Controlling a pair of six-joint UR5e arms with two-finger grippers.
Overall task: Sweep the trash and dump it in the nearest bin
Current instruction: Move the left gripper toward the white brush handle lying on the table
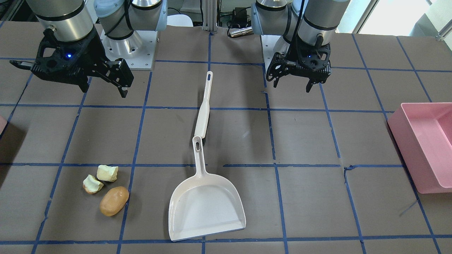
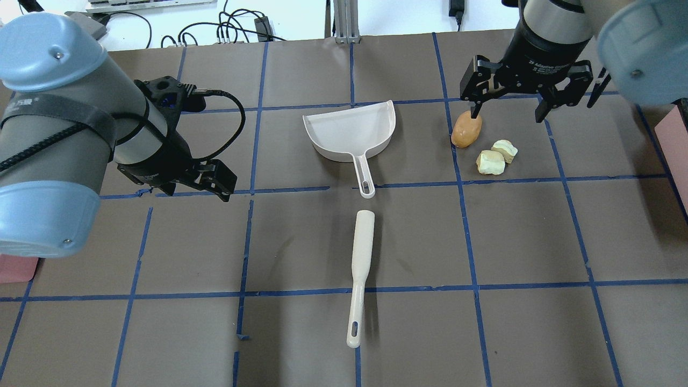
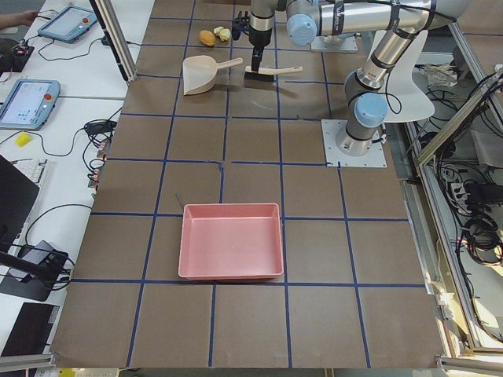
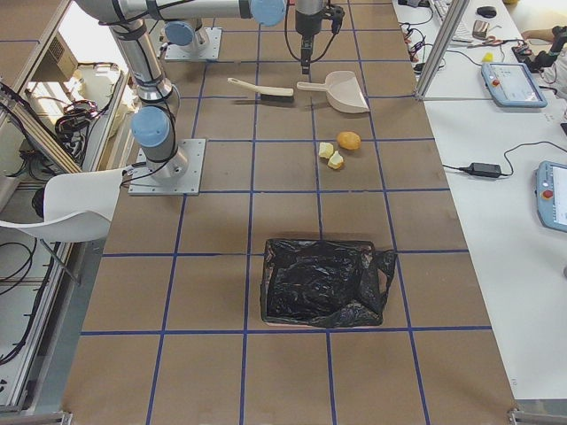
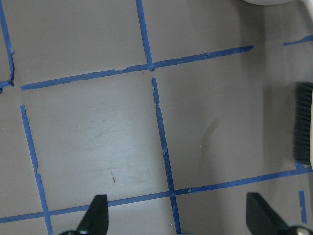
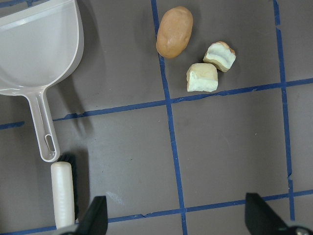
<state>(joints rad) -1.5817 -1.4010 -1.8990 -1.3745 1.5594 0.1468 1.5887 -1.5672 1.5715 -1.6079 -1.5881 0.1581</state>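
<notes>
Left fingers (image 5: 99,211) spread wide, empty, over bare table (image 5: 93,122) w/ blue tape grid; brush bristles show at right edge of the left wrist view. Right fingers (image 6: 98,215) also wide apart, gripping nothing, hanging above the trash. Trash lies lower left in the front-facing view: orange-brown oval (image 1: 114,201), w/ one pale yellow-green chunk (image 1: 107,173) just beside a second chunk (image 1: 92,184), all close together on the table. White dustpan (image 1: 206,208) at bottom center, mouth toward frame bottom, handle up. White brush (image 1: 204,106) lies above it, its head end near but apart from the dustpan's handle end in overhead view. Pink bin (image 1: 423,148) at right edge; black-lined bin (image 4: 323,282) lower center of the right-side view.
</notes>
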